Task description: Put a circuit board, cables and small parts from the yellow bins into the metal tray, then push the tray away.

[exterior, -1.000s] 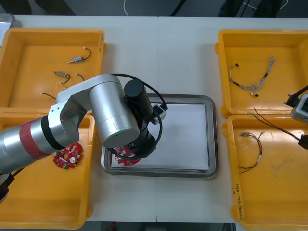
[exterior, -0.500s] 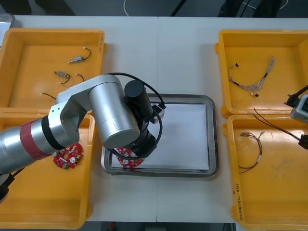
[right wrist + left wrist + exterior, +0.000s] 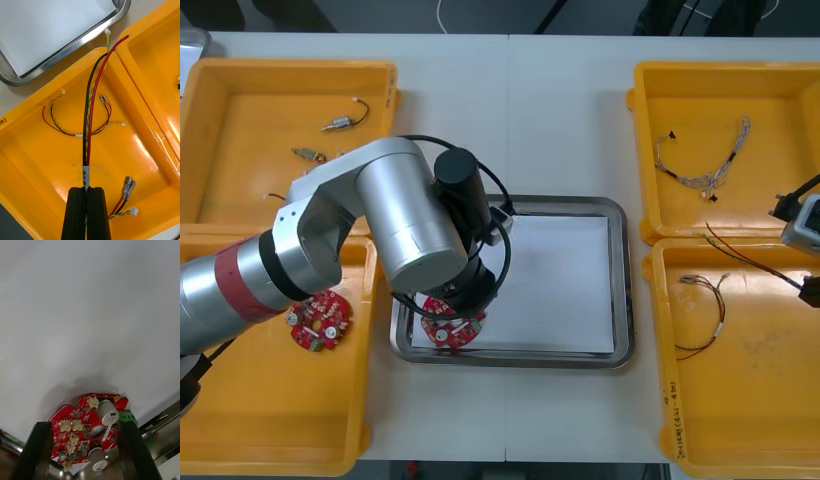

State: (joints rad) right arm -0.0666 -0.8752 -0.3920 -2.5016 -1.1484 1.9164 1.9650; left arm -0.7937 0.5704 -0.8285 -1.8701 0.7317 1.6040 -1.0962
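A round red circuit board (image 3: 448, 331) lies in the near left corner of the metal tray (image 3: 621, 280). My left gripper (image 3: 84, 425) hangs open just above it; the board (image 3: 88, 431) rests on the tray's white floor (image 3: 90, 315) between the spread fingers (image 3: 37, 450). In the front view the left arm (image 3: 395, 225) covers that gripper. At the table's right edge, over the near right bin (image 3: 150, 157), my right gripper (image 3: 87, 189) is shut on a red and black cable (image 3: 93, 97) that reaches toward the tray's rim (image 3: 75, 43).
A second red board (image 3: 320, 322) lies in the near left bin. The far left bin holds small metal parts (image 3: 340, 124). A twisted cable (image 3: 710, 165) lies in the far right bin, and a red and yellow cable (image 3: 705, 315) in the near right bin.
My left gripper has opened and let go of the circuit board, which now lies in the tray. The left arm has shifted slightly. The right arm has not moved.
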